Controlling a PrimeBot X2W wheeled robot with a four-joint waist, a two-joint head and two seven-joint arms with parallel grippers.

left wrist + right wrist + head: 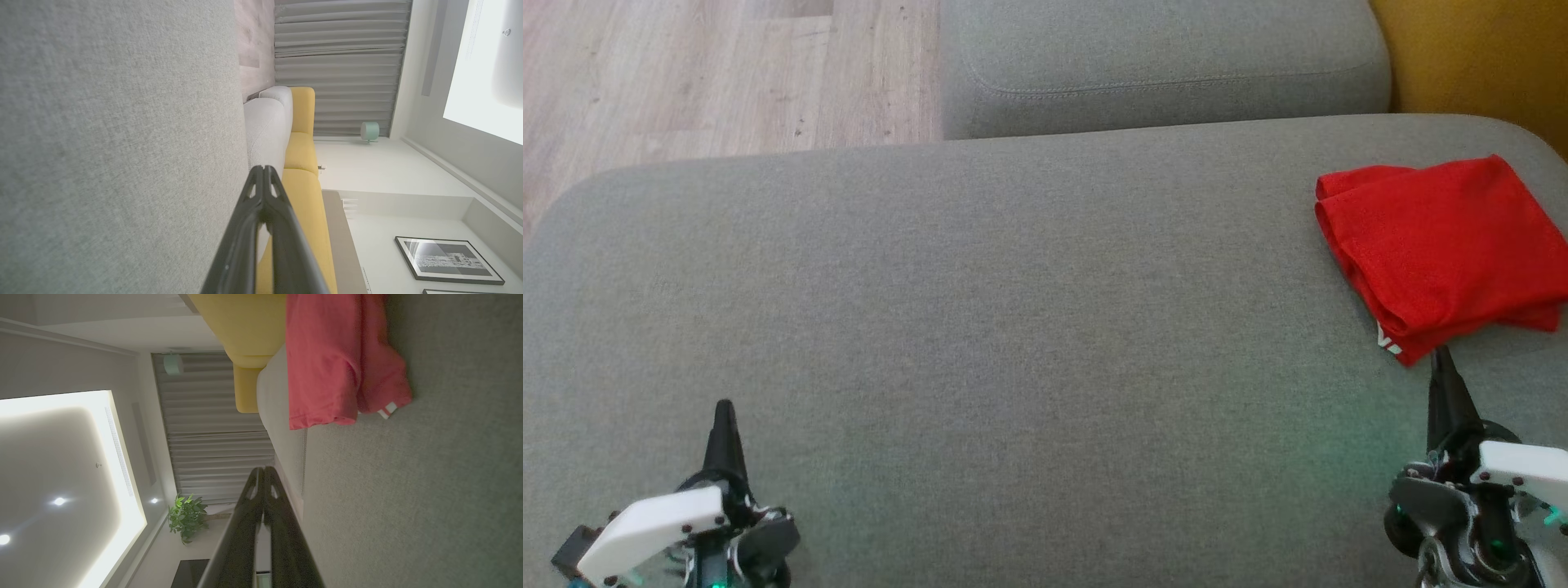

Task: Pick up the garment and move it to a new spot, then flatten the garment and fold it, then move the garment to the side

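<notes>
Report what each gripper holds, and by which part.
Nothing. The left gripper and right gripper are shut empty; the garment lies folded on the cushion, ungripped.

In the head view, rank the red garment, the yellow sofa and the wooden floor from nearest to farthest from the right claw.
1. Red garment: folded, just ahead of the right claw, at the right edge.
2. Yellow sofa: upper right corner, beyond the garment.
3. Wooden floor: far upper left.

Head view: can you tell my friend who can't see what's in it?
A folded red garment lies at the right end of a wide grey sofa cushion. The right gripper, shut, points at its near edge; the left gripper, shut, sits at lower left.
</notes>
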